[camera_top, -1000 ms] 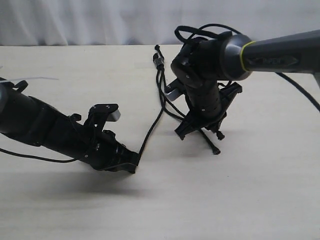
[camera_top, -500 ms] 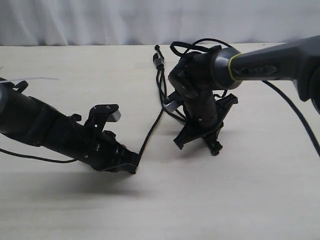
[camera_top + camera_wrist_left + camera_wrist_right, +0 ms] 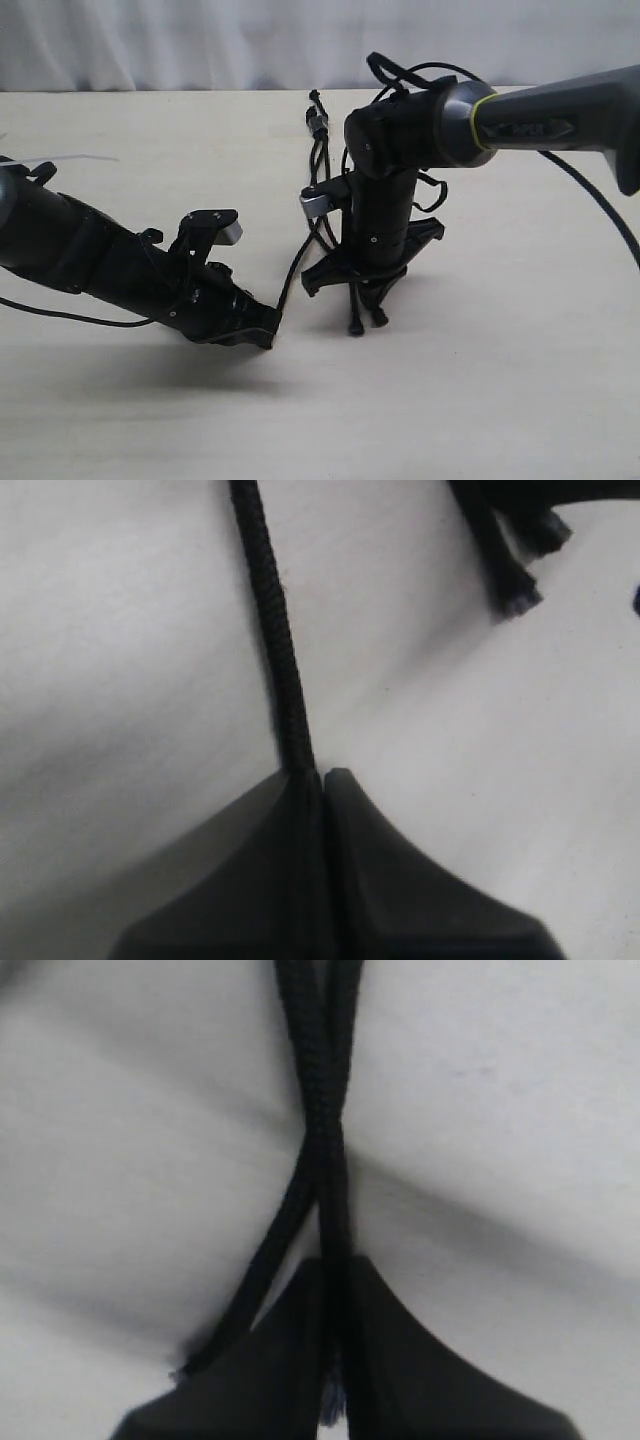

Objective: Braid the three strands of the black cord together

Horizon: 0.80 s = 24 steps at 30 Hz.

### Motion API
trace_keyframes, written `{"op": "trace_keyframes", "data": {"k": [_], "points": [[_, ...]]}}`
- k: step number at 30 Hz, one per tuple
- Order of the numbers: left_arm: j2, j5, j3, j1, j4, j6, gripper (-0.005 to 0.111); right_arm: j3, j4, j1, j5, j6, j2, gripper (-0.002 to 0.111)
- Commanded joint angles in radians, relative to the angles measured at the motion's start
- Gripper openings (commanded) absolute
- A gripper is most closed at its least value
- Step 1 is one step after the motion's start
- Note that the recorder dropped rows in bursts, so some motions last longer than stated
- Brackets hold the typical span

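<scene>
The black cord's knotted head (image 3: 318, 122) lies at the far middle of the table. One strand (image 3: 300, 262) runs from it to my left gripper (image 3: 268, 332), which is shut on it low over the table; in the left wrist view that strand (image 3: 275, 630) enters the closed left gripper (image 3: 312, 776). My right gripper (image 3: 365, 292) points down just right of it. In the right wrist view two strands cross (image 3: 322, 1140); one goes between the closed jaws of the right gripper (image 3: 335, 1265), the other strand (image 3: 250, 1290) passes beside them. Two knobbed tips (image 3: 353, 328) hang below.
The pale wooden table (image 3: 500, 390) stretches around both arms. Glossy robot cables (image 3: 400, 72) loop above the right wrist, and one cable (image 3: 595, 195) trails off right. A white curtain (image 3: 200, 40) closes the back.
My right arm has swung left and toward the front, carrying its strands with it; their tips now hang close to the left-held strand. The left arm has stayed still.
</scene>
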<state>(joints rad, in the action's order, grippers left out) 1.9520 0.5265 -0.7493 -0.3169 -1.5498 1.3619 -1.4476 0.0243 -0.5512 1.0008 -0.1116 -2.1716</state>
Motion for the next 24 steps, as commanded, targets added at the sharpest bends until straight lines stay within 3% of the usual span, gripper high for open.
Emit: {"op": "trace_keyframes", "data": {"k": [1, 16, 24], "points": [[0.013, -0.005, 0.008, -0.009, 0.02, 0.002, 0.0, 0.011, 0.191, -0.007, -0.061, 0.076, -0.029, 0.004], [0.013, 0.002, 0.008, -0.009, 0.02, 0.002, 0.0, 0.011, 0.237, -0.009, -0.096, 0.059, -0.029, 0.005], [0.013, 0.002, 0.008, -0.009, 0.02, 0.002, 0.0, 0.011, 0.237, -0.009, -0.088, 0.044, -0.029, 0.034]]}}
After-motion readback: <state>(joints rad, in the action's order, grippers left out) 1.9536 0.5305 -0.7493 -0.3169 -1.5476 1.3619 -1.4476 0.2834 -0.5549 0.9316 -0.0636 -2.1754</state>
